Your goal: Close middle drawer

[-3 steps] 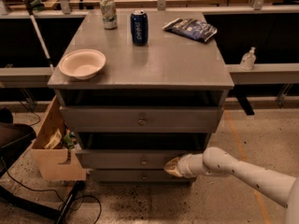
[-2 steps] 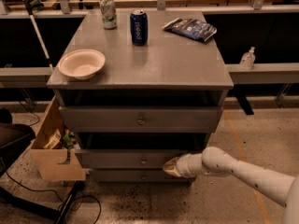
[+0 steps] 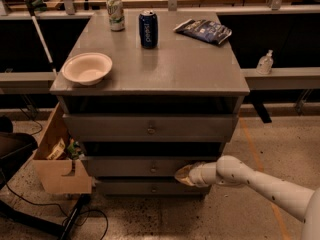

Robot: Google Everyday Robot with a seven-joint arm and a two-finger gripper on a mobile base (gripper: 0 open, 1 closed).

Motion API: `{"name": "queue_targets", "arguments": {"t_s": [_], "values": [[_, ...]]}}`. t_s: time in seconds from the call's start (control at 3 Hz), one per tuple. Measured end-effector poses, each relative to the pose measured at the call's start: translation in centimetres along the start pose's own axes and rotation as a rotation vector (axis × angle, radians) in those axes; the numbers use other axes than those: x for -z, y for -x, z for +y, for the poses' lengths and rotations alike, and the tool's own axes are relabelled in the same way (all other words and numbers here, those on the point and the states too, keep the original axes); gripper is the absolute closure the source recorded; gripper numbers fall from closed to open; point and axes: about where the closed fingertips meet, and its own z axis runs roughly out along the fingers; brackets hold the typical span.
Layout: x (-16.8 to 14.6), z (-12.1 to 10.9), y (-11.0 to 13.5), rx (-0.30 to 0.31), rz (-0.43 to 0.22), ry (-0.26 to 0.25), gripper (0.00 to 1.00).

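The grey cabinet (image 3: 150,69) has three drawers. The middle drawer (image 3: 125,166) is pulled out a little, its flat front bearing a small round knob (image 3: 153,169). My gripper (image 3: 183,174) reaches in from the lower right on a white arm (image 3: 260,184). Its tip rests against the right part of the middle drawer front, right of the knob. The top drawer (image 3: 150,128) also stands slightly out. The bottom drawer front (image 3: 145,188) shows just below.
On the cabinet top are a white bowl (image 3: 87,68), a blue can (image 3: 148,29), a green-white can (image 3: 115,13) and a dark chip bag (image 3: 203,31). A cardboard box (image 3: 56,159) with items stands at the left of the cabinet. Cables lie on the floor at lower left.
The gripper has pushed slightly forward against the middle drawer front. The drawer has closed a little.
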Motion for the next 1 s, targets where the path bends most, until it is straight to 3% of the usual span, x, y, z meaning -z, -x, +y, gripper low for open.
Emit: {"name": "queue_targets", "arguments": {"t_s": [0.33, 0.67, 1.0], "values": [[-0.4, -2.2, 0.5, 0.009, -0.032, -0.036, 1.0], [-0.3, -2.0, 0.5, 0.009, -0.032, -0.036, 1.0], [-0.3, -3.7, 0.6, 0.014, -0.07, -0.066, 1.0]]}}
